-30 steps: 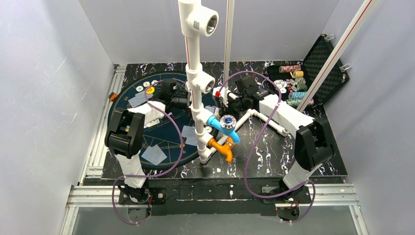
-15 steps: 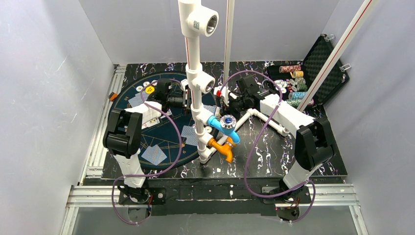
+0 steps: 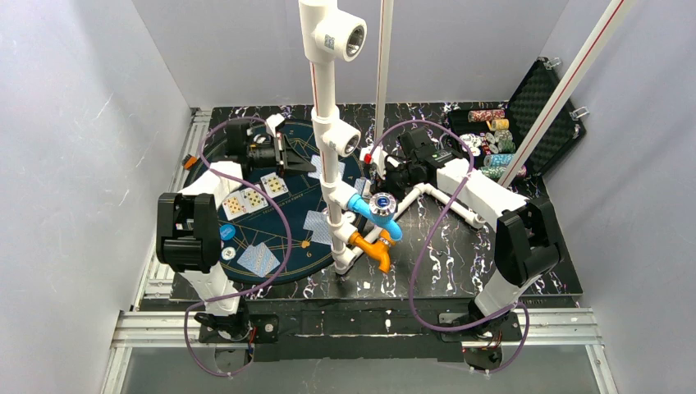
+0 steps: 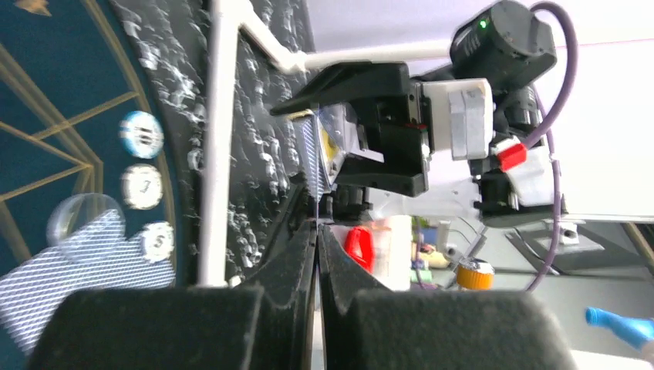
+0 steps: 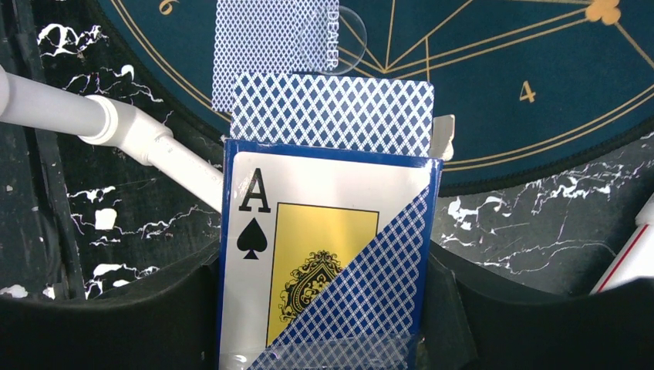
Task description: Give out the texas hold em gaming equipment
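Black marbled table [image 3: 460, 279], blue round mat [image 3: 263, 230] toward its left edge. Risk: clipping the white pipe stand [image 3: 328, 98] mid-table, or scattering the face-up cards [image 3: 254, 197] near the mat's left edge on any swing back; tight clearance. Left arm [image 3: 193, 222] stretched to the mat's far edge, left gripper [image 4: 316, 223] pinched fully closed; can't tell if a card's inside. Deck box [image 5: 324, 254] clamped in right gripper [image 5: 332, 324] at the mat's right edge, cards [image 5: 332, 116] poking out.

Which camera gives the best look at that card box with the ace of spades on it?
The right wrist view: the card box fills it, face-on, with cards poking out. The left wrist view shows the card box edge-on; the top view hardly shows it.
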